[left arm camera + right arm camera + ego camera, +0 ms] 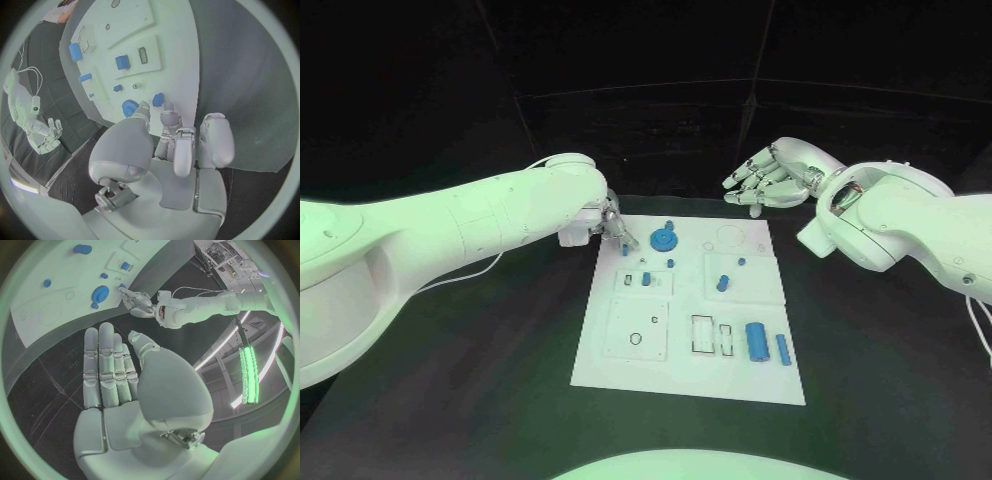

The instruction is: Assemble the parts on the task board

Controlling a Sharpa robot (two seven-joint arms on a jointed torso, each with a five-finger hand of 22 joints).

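— Left hand?
— Fingers poised over a small blue part at the task board's far-left corner.
— Right hand?
— Fingers spread, holding nothing, above the tabletop past the board's far-right corner.

The black worktop spreads out on all sides under the scene, its surface dark and matte. In the left wrist view it shows a smooth texture. In the right wrist view a long green-lit bar stands upright beyond the worktop's edge, near shelving with equipment
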